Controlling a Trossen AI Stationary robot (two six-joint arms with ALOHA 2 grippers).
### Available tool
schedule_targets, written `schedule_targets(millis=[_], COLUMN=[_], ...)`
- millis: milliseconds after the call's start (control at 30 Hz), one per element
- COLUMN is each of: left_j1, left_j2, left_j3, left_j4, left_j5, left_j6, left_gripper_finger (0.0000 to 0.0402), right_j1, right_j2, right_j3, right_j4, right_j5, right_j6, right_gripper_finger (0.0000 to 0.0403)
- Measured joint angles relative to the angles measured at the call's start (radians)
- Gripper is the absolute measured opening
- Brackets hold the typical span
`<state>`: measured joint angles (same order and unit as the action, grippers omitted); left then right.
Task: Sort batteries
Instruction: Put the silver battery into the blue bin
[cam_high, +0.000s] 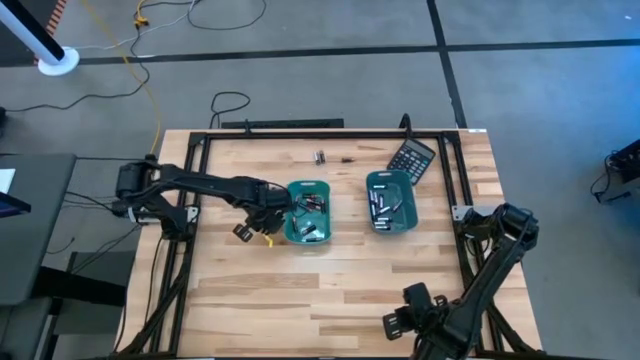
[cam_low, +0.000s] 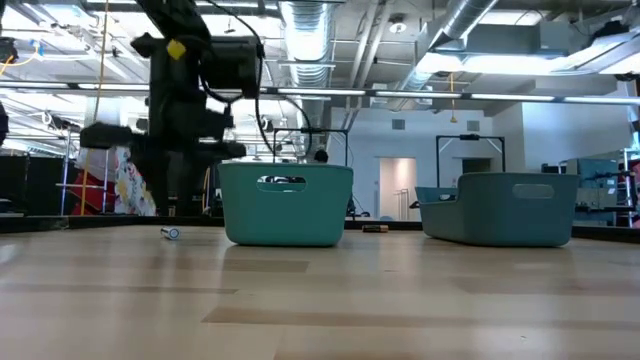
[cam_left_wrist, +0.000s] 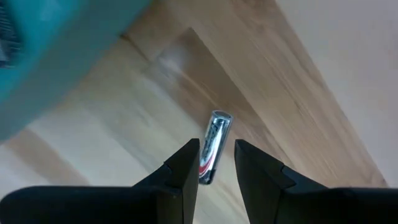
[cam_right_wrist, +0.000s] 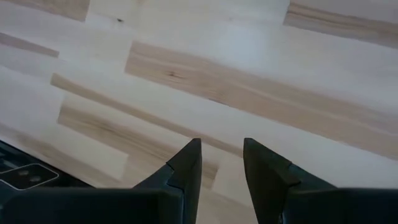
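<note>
One silvery battery (cam_left_wrist: 214, 144) with a red mark lies flat on the wooden table (cam_high: 330, 290), just left of the left teal tray (cam_high: 308, 212); the low view shows this battery (cam_low: 173, 233) on the boards. My left gripper (cam_left_wrist: 216, 143) points down over it, narrowly open, one finger on each side of the battery's near end and apart from it. The left gripper (cam_high: 255, 228) stands beside that tray. Both the left tray and the right teal tray (cam_high: 390, 200) hold several batteries. My right gripper (cam_right_wrist: 222, 143) hangs open over bare wood at the table's near right (cam_high: 397, 322).
Three loose batteries (cam_high: 320, 157) (cam_high: 347, 158) lie near the far edge, with a black calculator (cam_high: 412, 158) to their right. A dark frame (cam_high: 200, 140) runs round the table. In the low view, the trays (cam_low: 285, 205) (cam_low: 500, 208) stand side by side.
</note>
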<state>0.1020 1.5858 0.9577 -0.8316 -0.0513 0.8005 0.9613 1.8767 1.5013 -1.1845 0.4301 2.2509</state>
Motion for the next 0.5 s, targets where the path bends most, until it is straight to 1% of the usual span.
schedule_targets(millis=[133,333,500], left_j1=[0.0,0.005,0.004], left_j2=[0.053,0.123,0.16], left_j3=[0.0,0.003,0.003], left_j4=[0.002,0.057,0.047], left_j5=[0.0,-0.023,-0.028], left_j6=[-0.001,-0.01,-0.041], left_gripper_finger=[0.0098,0.0098,0.0091], right_j1=[0.008,0.009,0.013], right_j2=[0.0,0.0,0.0], right_j3=[0.0,0.0,0.0], right_j4=[-0.012,-0.017,-0.018], right_j5=[0.0,0.0,0.0], right_j6=[0.0,-0.001,-0.001], right_gripper_finger=[0.0133,0.0133,0.0133])
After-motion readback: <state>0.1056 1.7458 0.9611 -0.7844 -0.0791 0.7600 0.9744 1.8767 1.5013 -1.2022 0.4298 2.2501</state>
